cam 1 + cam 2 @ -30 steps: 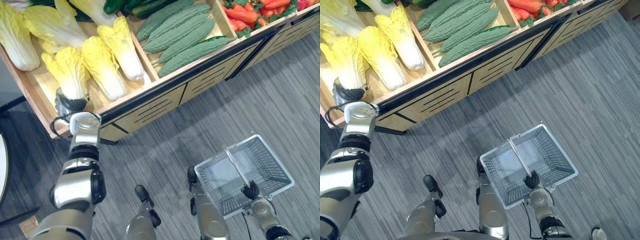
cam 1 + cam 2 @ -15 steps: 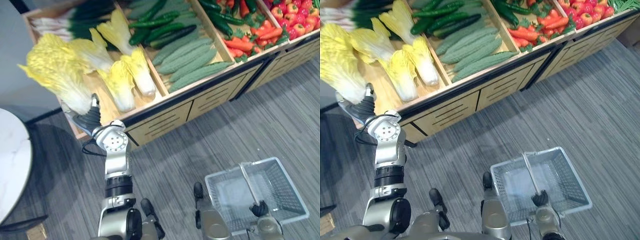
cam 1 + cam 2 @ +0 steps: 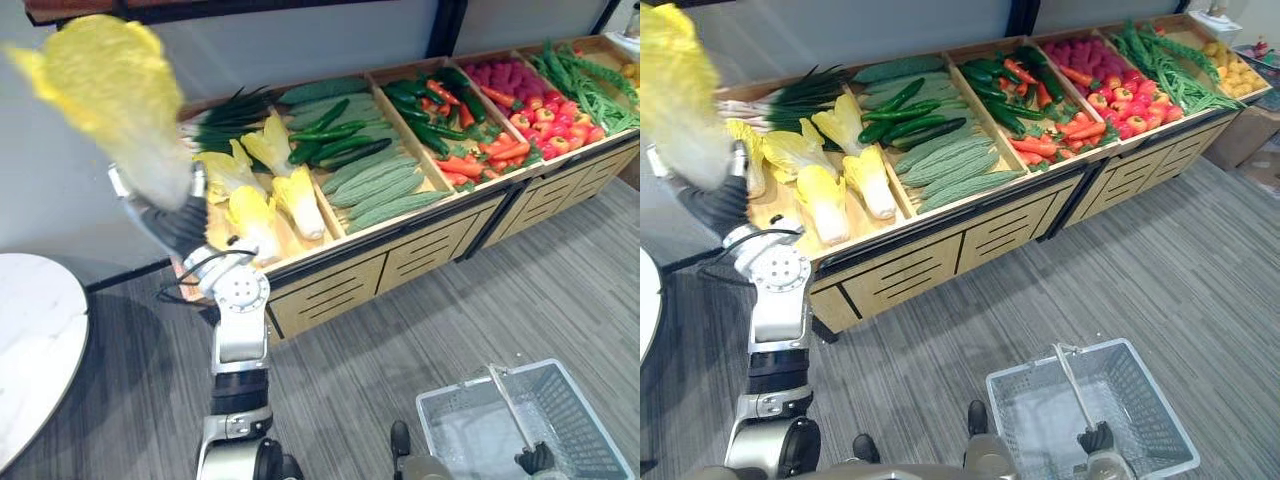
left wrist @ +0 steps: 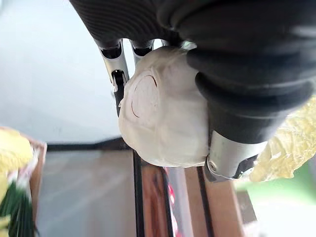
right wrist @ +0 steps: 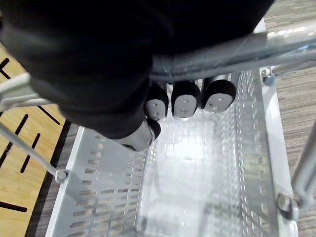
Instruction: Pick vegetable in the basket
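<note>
Yellow cabbage is high up in the upper left of the frame, in front of the grey wall. Its leafy top is blurred, so it is hard to see it well, but it looks like a long leafy cabbage. The left robot hand has hold of it from below. In the left wrist view the fingers and the thumb curl tight round its white bottom end.

Low at the left edge is a round white tabletop.

Just right of the left robot hand stands a long wooden stand with boxes on top and drawers in front. In its first box, on the left, lie more cabbages and some green onions. The next box has dark cucumbers at the back and bumpy green gourds at the front. Further right are carrots, then red peppers, then green beans, then yellow fruit at the far right end.

In the lower right of the frame is a grey plastic basket, over the grey striped floor and well apart from the cabbage. The right robot hand is on its thin handle. In the right wrist view the fingers are curled round the handle bar, so this hand carries the basket.
</note>
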You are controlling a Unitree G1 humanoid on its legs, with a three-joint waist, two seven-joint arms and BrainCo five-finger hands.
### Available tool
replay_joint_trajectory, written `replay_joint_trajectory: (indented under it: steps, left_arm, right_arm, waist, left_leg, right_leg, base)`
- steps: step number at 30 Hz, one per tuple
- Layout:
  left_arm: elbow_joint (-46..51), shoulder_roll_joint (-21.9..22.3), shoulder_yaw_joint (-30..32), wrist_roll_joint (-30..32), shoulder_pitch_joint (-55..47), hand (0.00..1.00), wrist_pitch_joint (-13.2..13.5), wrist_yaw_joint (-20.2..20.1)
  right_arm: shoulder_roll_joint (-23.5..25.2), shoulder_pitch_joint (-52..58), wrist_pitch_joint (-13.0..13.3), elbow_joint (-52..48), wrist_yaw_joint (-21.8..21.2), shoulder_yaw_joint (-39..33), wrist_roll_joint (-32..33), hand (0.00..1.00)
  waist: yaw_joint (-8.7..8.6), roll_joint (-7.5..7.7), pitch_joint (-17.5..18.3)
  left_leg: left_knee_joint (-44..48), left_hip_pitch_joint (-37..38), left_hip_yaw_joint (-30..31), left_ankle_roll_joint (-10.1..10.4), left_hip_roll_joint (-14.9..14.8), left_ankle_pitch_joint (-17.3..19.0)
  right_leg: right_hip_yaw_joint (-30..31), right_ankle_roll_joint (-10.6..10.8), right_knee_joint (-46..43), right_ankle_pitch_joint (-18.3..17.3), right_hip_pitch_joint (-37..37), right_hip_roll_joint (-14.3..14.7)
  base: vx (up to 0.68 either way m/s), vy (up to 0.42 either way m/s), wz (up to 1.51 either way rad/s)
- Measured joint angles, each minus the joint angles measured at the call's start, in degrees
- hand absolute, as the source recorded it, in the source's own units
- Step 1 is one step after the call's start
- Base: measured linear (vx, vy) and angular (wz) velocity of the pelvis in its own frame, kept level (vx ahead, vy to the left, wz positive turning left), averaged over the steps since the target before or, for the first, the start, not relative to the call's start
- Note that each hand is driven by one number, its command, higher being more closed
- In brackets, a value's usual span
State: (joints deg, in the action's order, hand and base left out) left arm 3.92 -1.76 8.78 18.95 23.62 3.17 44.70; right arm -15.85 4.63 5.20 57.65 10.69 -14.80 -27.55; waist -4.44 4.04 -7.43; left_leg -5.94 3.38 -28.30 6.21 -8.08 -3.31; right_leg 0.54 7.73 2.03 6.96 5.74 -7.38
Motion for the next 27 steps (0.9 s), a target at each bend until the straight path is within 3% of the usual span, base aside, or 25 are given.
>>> replay_joint_trajectory:
  steps: [8, 13, 20, 27]
  left_arm:
    - [0.5, -4.6, -11.8, 0.4, -5.8, 1.0, 5.1, -11.0]
    - [2.0, -9.0, -16.8, 2.1, -10.1, 1.0, 8.9, -17.7]
    - [2.0, -12.9, -23.5, 0.9, -12.4, 1.0, 13.0, -25.1]
    - [-0.1, -17.4, -34.8, -5.4, -12.7, 1.0, 15.4, -31.6]
  right_arm:
    - [-12.9, 1.5, 1.6, -17.9, -3.9, 8.5, -1.9, 1.0]
    - [-19.5, 1.4, 5.7, -25.7, -7.2, 14.5, -1.8, 1.0]
    - [-26.0, -2.4, 7.3, -27.5, -10.5, 19.9, -1.4, 1.0]
    - [-29.0, -4.9, 7.5, -34.1, -11.1, 23.4, 1.6, 1.0]
  waist:
    - [-0.99, -1.53, 2.8]
    - [-1.65, -1.84, 4.1]
    - [-2.91, -2.98, 4.8]
    - [-3.24, -3.88, 5.4]
  left_leg:
    - [0.0, 3.8, -7.5, 0.6, 0.4, 1.8]
    - [0.0, 6.2, -13.0, 1.4, 0.9, 3.2]
    - [0.0, 9.6, -19.3, 1.8, 2.0, 4.9]
    - [0.1, 13.1, -26.9, 3.2, 2.2, 7.0]
  right_leg:
    - [7.3, 1.1, 0.0, 0.7, 1.0, 0.9]
    - [12.6, 1.8, 0.0, 1.2, 2.0, 1.8]
    - [18.7, 2.1, 0.1, 1.6, 2.1, 2.9]
    - [25.2, 2.1, 0.0, 1.9, 2.2, 5.1]
  base:
    - [0.01, -0.005, -0.48]
    - [0.02, -0.015, -0.55]
    - [0.01, 0.007, -0.49]
    - [0.02, -0.007, -0.52]
